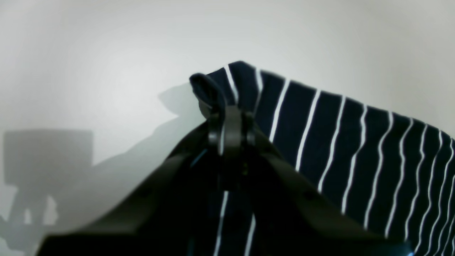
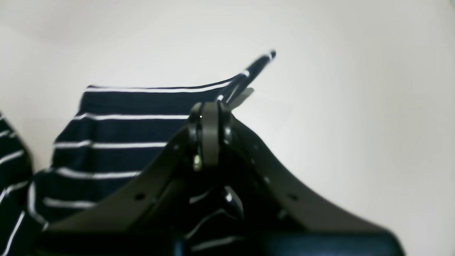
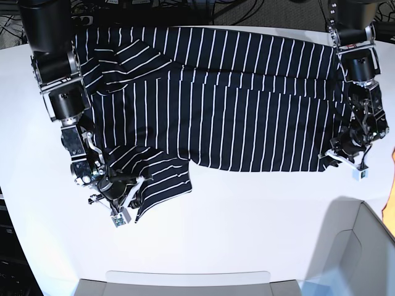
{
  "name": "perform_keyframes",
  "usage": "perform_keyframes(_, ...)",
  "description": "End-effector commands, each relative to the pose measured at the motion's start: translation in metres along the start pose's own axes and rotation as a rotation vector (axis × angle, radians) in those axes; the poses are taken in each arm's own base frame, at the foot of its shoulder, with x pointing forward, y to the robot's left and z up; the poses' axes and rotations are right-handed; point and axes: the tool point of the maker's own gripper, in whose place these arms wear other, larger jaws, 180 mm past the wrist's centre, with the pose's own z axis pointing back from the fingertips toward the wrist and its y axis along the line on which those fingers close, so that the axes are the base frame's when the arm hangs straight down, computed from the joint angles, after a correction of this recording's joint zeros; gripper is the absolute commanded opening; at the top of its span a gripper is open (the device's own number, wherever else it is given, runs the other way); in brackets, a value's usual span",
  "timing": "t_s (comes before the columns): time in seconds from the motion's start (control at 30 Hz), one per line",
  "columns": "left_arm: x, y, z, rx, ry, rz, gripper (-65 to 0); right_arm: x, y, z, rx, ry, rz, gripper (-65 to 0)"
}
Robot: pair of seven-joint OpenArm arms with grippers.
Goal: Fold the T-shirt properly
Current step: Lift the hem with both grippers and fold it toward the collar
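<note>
We've got both grippers pinched shut on the T-shirt [image 3: 234,105]: right gripper [image 2: 209,106] on the sleeve, left gripper [image 1: 231,110] on a hem corner. Probably so we can lift the near edge together, though the blurry wrist views make that a guess.

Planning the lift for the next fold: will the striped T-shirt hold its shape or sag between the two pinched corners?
The T-shirt will probably sag: it already lies in soft wrinkles, and its edge droops from the left claw. It looks light. The right claw pinches a thin hem, which may slip.

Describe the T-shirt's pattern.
Dark navy T-shirt with thin white pinstripes; base view shows it best.
</note>
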Motion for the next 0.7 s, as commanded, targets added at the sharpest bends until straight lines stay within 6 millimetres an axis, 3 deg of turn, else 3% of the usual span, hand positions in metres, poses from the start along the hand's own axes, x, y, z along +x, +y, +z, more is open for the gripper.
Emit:
perform_keyframes(0.0, 0.029, 0.000, 0.008, -0.004, -0.073, -0.012, -65.0, 0.031, -0.008, 0.007, -0.010, -0.075, 0.011, -65.0)
perform_keyframes(0.17, 0.031, -0.003, 0.010, -0.007, -0.083, -0.025, -65.0, 0.029, 0.000, 0.021, 0.005, -0.069, 0.047, -65.0)
perform_keyframes(0.37, 0.031, -0.016, 0.029, -0.017, -0.101, -0.110, -65.0, 0.038, -0.010, 0.046, -0.024, -0.099, -0.016, -65.0)
perform_keyframes(0.53, 0.044, 0.013, 0.053, 0.025, -0.133, -0.006, -65.0, 0.037, 0.007, 0.062, 0.019, -0.101, 0.023, -65.0)
perform_keyframes(0.67, 0.046, 0.026, 0.064, 0.045, -0.133, 0.031, -65.0, 0.029, 0.005, 0.075, 0.008, -0.098, 0.001, -65.0)
